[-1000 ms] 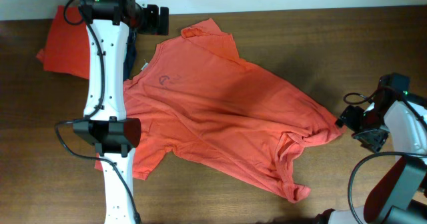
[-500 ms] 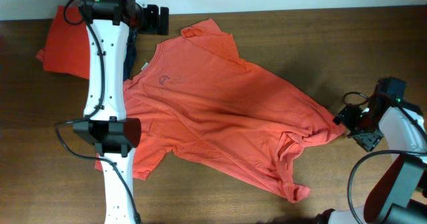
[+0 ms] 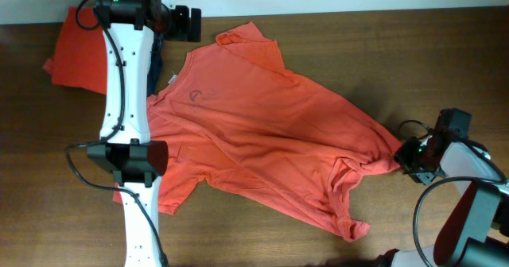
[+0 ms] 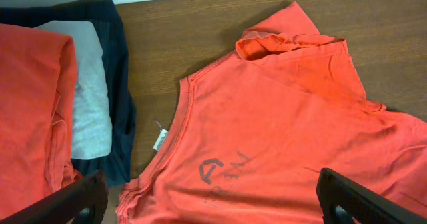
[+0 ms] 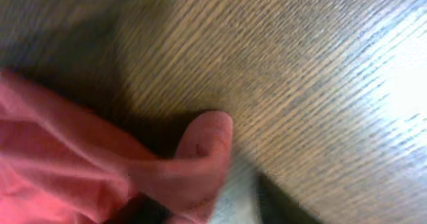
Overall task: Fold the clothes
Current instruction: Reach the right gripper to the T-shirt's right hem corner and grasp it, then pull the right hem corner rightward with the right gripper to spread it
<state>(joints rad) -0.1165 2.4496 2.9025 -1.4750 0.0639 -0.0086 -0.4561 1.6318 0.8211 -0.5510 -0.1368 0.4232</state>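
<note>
The coral-red T-shirt (image 3: 262, 132) lies spread across the table with its plain face and the small neck mark (image 3: 197, 94) up. My left gripper (image 3: 191, 22) hovers over the collar at the top left. Its view shows the shirt (image 4: 287, 117) and the neck mark (image 4: 223, 171) below my wide open left gripper (image 4: 213, 201), which holds nothing. My right gripper (image 3: 407, 152) sits at the shirt's right-hand corner. In the blurred right wrist view a fold of the shirt (image 5: 193, 164) lies between my right gripper (image 5: 207, 207) fingers, with a pale gap still showing beside one finger.
A folded plain orange garment (image 3: 75, 48) lies at the back left. The left wrist view shows it (image 4: 30, 104) next to a grey garment (image 4: 90, 97) and a navy garment (image 4: 120, 64). My left arm (image 3: 127, 100) crosses the shirt's left side. Bare wooden table (image 3: 398, 52) lies at the back right.
My right gripper has moved left onto the shirt's right corner and its jaws have narrowed around the cloth. The left arm and the shirt have stayed still.
</note>
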